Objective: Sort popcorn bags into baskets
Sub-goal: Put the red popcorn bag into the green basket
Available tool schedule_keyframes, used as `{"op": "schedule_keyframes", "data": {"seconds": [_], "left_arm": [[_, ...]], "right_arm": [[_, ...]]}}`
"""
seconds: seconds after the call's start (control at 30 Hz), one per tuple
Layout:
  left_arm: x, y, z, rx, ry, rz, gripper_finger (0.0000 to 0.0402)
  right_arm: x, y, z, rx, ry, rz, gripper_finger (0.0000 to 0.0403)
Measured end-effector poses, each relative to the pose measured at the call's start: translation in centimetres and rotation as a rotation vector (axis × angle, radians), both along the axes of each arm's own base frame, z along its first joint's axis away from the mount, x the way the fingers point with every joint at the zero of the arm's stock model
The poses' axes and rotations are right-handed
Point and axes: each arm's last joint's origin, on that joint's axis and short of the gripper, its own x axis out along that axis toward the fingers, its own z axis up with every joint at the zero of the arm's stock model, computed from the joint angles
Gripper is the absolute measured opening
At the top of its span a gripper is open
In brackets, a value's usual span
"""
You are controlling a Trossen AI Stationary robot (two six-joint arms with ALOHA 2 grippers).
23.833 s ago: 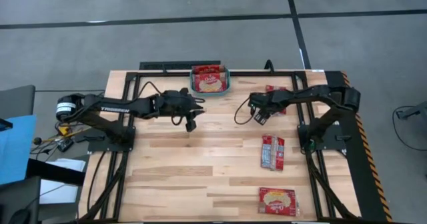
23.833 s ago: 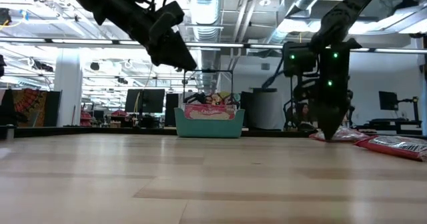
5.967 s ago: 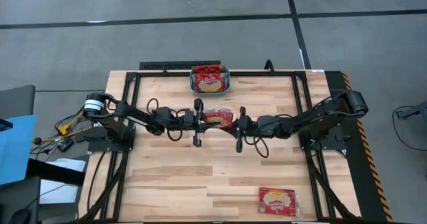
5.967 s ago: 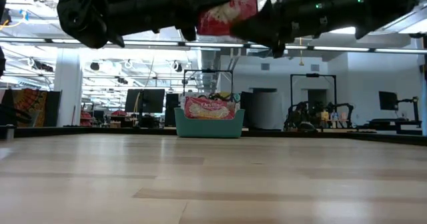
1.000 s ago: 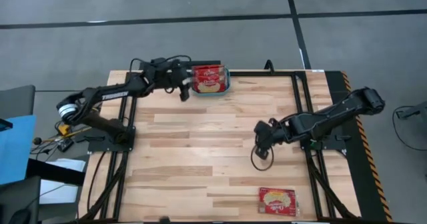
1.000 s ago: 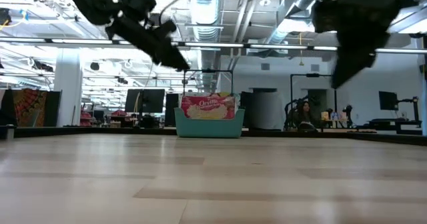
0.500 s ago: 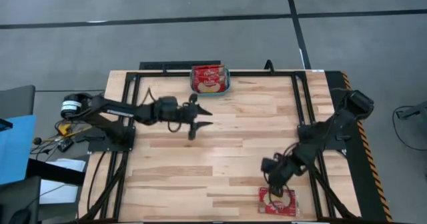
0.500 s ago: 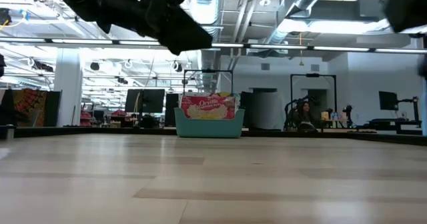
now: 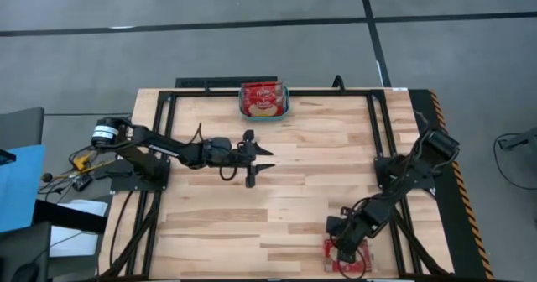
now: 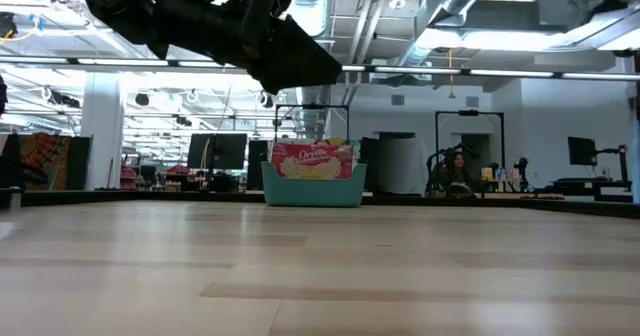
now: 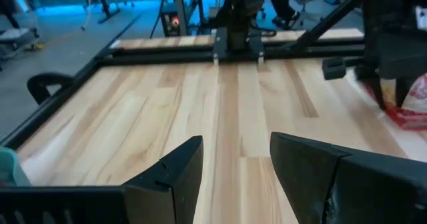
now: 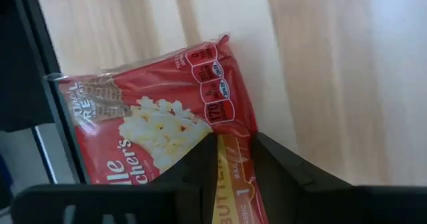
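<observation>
One red popcorn bag (image 9: 361,263) (image 12: 153,117) lies flat near the table's front right edge. My right gripper (image 9: 342,250) (image 12: 233,159) stands over its left part, pointing down, fingers open above the yellow strip at the bag's end. The teal basket (image 9: 287,106) (image 10: 313,190) stands at the middle of the far edge. It holds red popcorn bags, one of which (image 10: 313,161) shows upright above the rim. My left gripper (image 9: 262,159) (image 11: 233,164) hovers open over the table's middle, pointing toward the right edge with nothing between its fingers. My right gripper comes at the bag's yellow end (image 12: 230,174) from above, one finger (image 12: 190,167) on each side of that strip. I cannot tell whether the fingertips touch the bag. The bag lies flat on the table.
Black frame rails (image 9: 166,131) (image 9: 375,139) run along the table's left and right sides, and each arm's base stands beside one. Bare wood lies between the basket and the front bag. The table's front edge is just beyond the bag.
My left gripper has drawn back from the basket toward the table's middle and turned to point toward the right edge. My right gripper has swung from the table's right middle toward the near edge and come down over the front bag.
</observation>
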Motion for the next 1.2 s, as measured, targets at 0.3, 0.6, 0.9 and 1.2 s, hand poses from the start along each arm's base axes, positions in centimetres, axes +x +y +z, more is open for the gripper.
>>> {"op": "schedule_keyframes", "data": {"seconds": [0.3, 0.6, 0.9, 1.2], "left_arm": [[0.0, 0.1, 0.0, 0.010, 0.001, 0.020, 0.0167], [-0.1, 0.2, -0.5, 0.023, 0.058, 0.041, 0.0167], [-0.1, 0.2, -0.5, 0.024, 0.060, 0.058, 0.0167], [-0.1, 0.2, -0.7, 0.007, 0.072, 0.062, 0.0167]], "right_arm": [[2.5, -5.5, 0.4, -0.287, -0.096, -0.364, 0.0052], [0.6, -9.3, 3.8, -0.246, 0.097, -0.527, 0.0019], [-0.4, -10.6, 7.1, -0.345, -0.133, -0.496, 0.0072], [-0.7, -13.6, 5.6, -0.311, -0.092, -0.597, 0.0197]]}}
